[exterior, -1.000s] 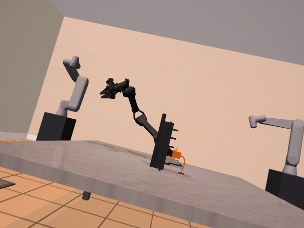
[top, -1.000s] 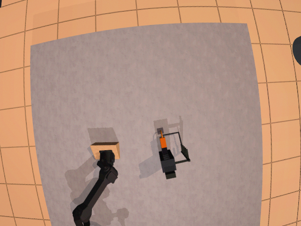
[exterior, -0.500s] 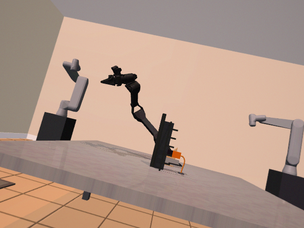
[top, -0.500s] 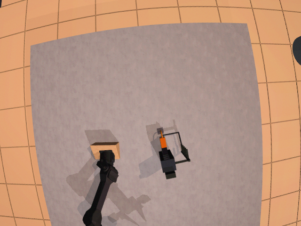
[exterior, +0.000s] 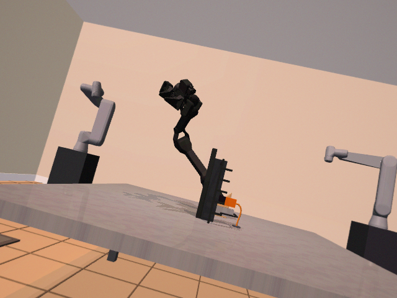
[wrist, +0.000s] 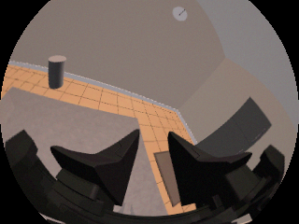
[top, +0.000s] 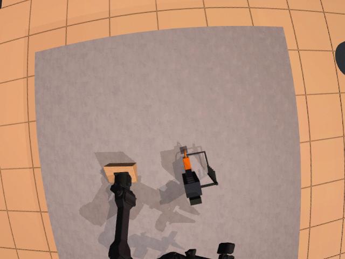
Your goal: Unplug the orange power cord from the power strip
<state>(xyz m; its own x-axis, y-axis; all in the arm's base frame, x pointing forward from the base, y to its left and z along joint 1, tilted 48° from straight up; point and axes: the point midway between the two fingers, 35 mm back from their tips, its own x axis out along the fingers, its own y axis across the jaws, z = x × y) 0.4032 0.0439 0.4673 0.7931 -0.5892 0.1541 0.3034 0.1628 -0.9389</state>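
The orange plug (top: 186, 163) (exterior: 230, 201) sits at the low end of the dark, upright power strip (top: 192, 190) (exterior: 210, 189), its black front part meeting the strip's face. How deep it sits cannot be told. Its orange cord (top: 185, 152) (exterior: 240, 212) curves down to a small dark base (top: 183, 149) (exterior: 236, 226) on the table. My gripper (wrist: 153, 133) is partly open, with nothing between its fingers. In the exterior view it is raised high above the table, well away from plug, cord and strip. The wrist view shows none of them.
A wooden block (top: 120, 169) stands left of the strip in the top view, under part of my arm (top: 122, 220). A thin black frame (top: 206, 159) with a ribbed dark piece (top: 211, 174) lies right of the plug. Two grey arms (exterior: 103, 121) (exterior: 386, 185) stand beyond the table.
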